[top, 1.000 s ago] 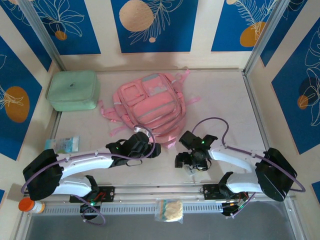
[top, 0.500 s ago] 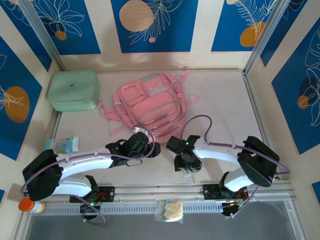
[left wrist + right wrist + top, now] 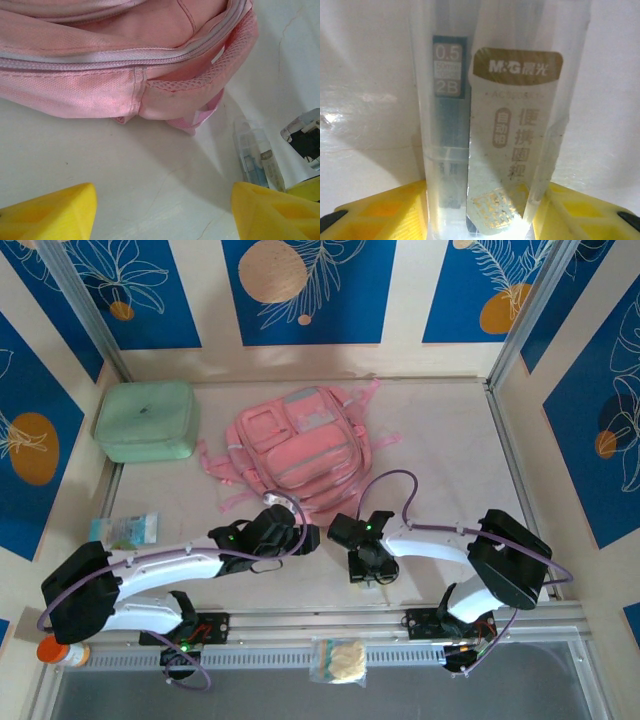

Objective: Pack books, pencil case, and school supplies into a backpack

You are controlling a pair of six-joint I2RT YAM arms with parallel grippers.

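Nearest, on table (image 3: 450, 460): right gripper (image 3: 480, 197) narrowed onto lead packet (image 3: 485, 125), yellow fingers (image 3: 385, 210) against both long edges, packet lying on the surface. Beside it: left gripper (image 3: 160, 207) wide, holding nothing, low over bare tabletop. Just beyond both: backpack (image 3: 100, 75), front up, zipped edge facing left gripper, handle loop (image 3: 200, 82) near packet. Far left corner: mint case (image 3: 146, 420), well apart.

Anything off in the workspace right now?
Two strays sit off the table: a clear bag of pale stuff on the front rail, an orange-capped bottle at the near-left corner. The backpack lies flat and the zip seen from the left wrist looks closed, awkward for packing.
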